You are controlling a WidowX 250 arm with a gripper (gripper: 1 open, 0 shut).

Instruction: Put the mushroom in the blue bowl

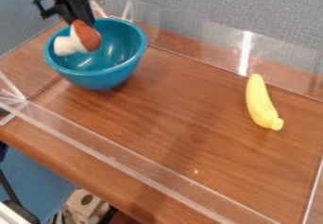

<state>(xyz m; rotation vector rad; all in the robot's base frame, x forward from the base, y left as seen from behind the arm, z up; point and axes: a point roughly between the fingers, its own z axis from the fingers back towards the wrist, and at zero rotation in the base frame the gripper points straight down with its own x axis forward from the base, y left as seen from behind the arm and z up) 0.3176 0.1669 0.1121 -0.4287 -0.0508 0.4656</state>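
End effector (pixel 76 18) cut off at frame top, clenched on mushroom (pixel 78 37) above blue bowl (pixel 101 72)

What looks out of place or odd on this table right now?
Nothing stands out. The gripper holds the mushroom over the near-left rim of the blue bowl, not yet released. The banana lies flat on the table, undamaged, nothing spilled.

The black pincer (pixel 77 18) points steeply downward at the upper left, jaws closed on the mushroom.
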